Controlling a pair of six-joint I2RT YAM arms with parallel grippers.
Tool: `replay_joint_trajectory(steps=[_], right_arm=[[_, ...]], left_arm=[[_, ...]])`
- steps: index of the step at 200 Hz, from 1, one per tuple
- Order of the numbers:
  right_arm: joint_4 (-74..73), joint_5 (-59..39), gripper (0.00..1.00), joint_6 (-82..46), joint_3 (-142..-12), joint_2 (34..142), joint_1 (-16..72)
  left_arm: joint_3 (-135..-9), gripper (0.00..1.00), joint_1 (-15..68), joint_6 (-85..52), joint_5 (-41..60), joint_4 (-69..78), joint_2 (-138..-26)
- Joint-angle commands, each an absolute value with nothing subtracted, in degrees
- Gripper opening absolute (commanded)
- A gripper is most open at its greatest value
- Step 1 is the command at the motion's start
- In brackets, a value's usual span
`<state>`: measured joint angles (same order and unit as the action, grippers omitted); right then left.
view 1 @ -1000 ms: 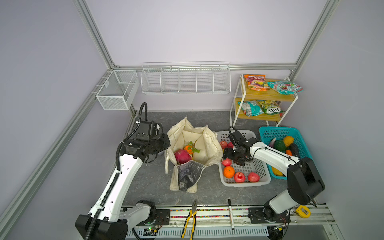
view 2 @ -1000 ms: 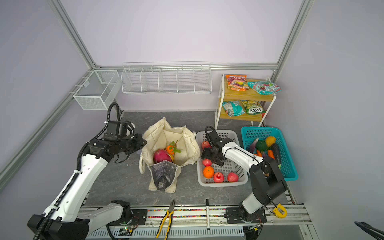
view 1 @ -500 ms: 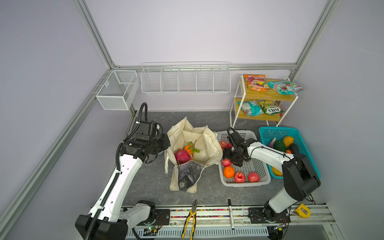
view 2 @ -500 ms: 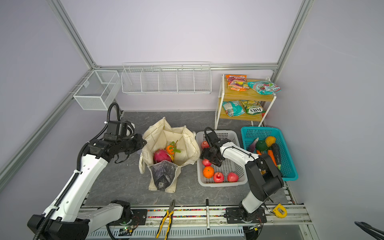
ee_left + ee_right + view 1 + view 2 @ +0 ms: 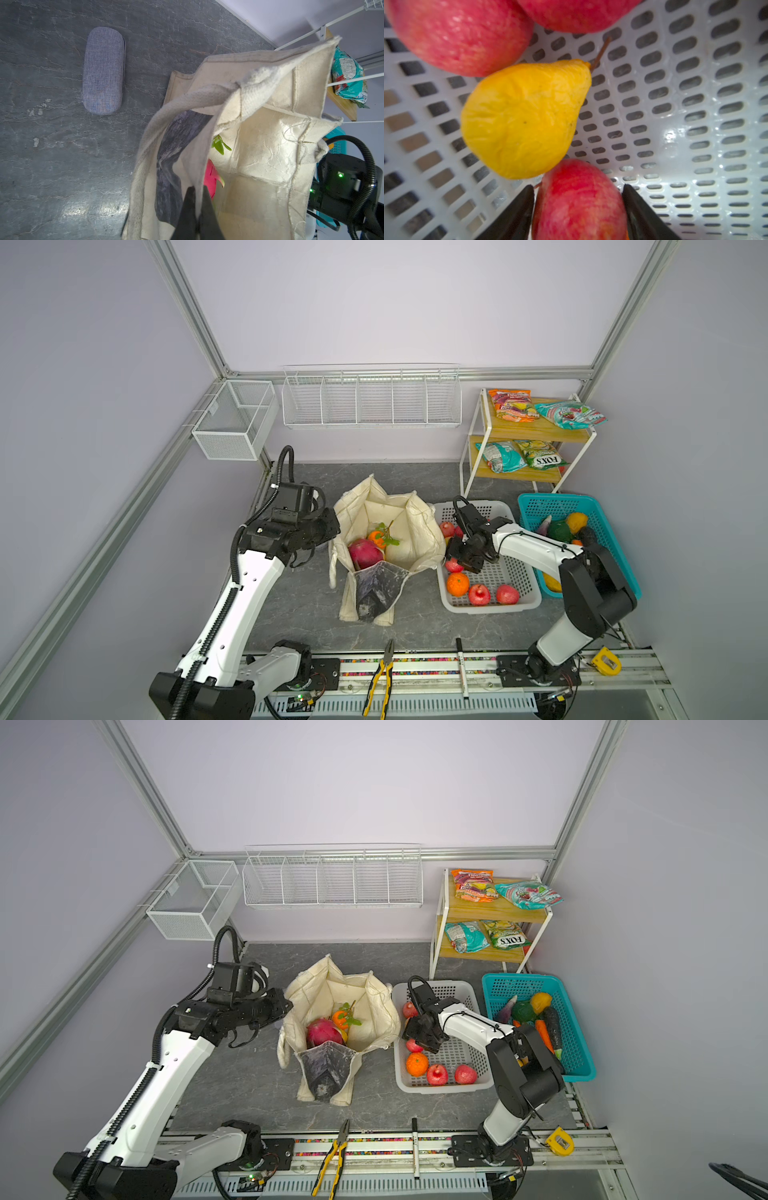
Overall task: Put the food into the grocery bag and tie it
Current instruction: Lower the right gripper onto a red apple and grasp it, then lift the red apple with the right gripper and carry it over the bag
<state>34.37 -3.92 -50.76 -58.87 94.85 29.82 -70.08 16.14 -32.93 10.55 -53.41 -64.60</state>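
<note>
Between the black fingers (image 5: 519,214) of the right gripper (image 5: 577,187) sits a red apple (image 5: 579,205), lying in the white perforated basket (image 5: 695,104). The jaws stand apart on either side of it, close against its skin, and whether they press on it cannot be told. Touching that apple lies a yellow pear (image 5: 525,118), with two more red apples (image 5: 460,35) just beside the pear. Both top views place this gripper (image 5: 459,558) low over the left side of the basket (image 5: 490,609), next to the bag. Nearer the front of the basket rest an orange (image 5: 457,584) and two red fruits (image 5: 478,594). Left gripper (image 5: 197,190): jaws together, pinching the cream rim of the grocery bag (image 5: 259,145) at its left side. The bag (image 5: 419,526) stands open at mid-table, just left of the white basket, with a strap handle (image 5: 176,104) curving down its outer face. Inside it lie a magenta dragon fruit (image 5: 363,553) and an orange with green leaves (image 5: 377,538). Right of the white basket stands a teal basket (image 5: 552,499) holding further vegetables. At far right, a two-tier rack (image 5: 536,431) carries four snack packets (image 5: 513,406). A grey fabric case (image 5: 102,70) lies on the dark table (image 5: 52,166) near the bag.
</note>
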Motion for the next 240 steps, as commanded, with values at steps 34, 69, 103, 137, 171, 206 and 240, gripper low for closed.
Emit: replay_joint_trajectory(steps=[34, 69, 103, 137, 171, 206, 240], right_arm=[[34.65, -2.66, 0.54, -51.90, -58.18, 95.24, 29.53], [36.39, -1.26, 0.48, -51.61, -58.77, 93.33, 29.22], [41.52, 2.08, 0.47, -49.58, -61.70, 89.47, 28.18], [48.77, 10.42, 0.47, -46.49, -68.94, 81.95, 27.38], [51.59, 12.85, 0.45, -39.34, -82.25, 78.20, 27.64], [48.81, 12.73, 0.43, -33.51, -94.16, 79.42, 32.57], [47.28, 12.53, 0.45, -26.24, -104.71, 86.63, 41.96]], left_arm=[[-69.79, 0.00, 16.35, -33.05, 10.37, -54.22, -64.07], [-69.79, 0.00, 16.34, -32.96, 10.38, -54.18, -64.03], [-70.00, 0.00, 16.35, -32.96, 10.55, -54.12, -64.18], [-70.22, 0.00, 16.35, -32.79, 10.67, -53.90, -64.41], [-70.87, 0.00, 16.35, -32.31, 11.08, -53.83, -65.09], [-72.10, 0.00, 16.35, -31.55, 10.92, -53.91, -66.34], [-72.39, 0.00, 16.35, -31.65, 11.44, -53.21, -67.05]])
